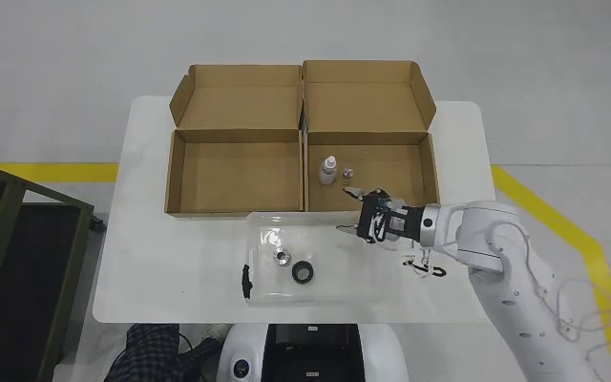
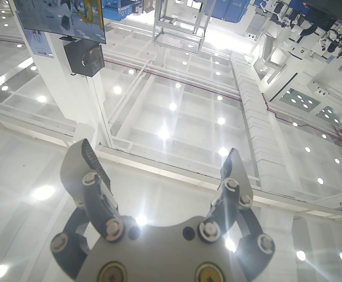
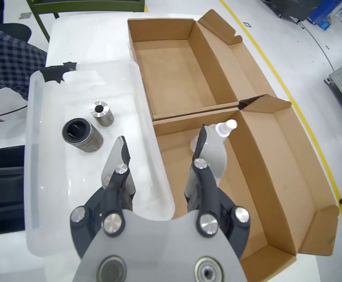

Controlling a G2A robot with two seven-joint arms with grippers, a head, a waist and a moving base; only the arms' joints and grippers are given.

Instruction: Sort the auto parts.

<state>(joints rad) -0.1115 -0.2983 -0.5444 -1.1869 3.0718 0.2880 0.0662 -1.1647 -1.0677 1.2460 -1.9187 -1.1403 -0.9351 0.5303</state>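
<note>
Over rim of clear tray (image 1: pixel 250 250), hovering with right gripper (image 3: pixel 163 133) spread wide and empty, seemingly ready for bearing (image 3: pixel 82 136) and bushing (image 3: pixel 101 113) at 8 o'clock inside, with bottle (image 1: pixel 328 170) already boxed at 11 o'clock.

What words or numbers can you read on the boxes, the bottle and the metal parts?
Cardboard boxes: none.
Spray bottle: none to be seen.
Linear bearing and steel sleeve: no marks.
Blue crates overhead: white print, too small to read.
Wall poster: blurred, unreadable.
</note>
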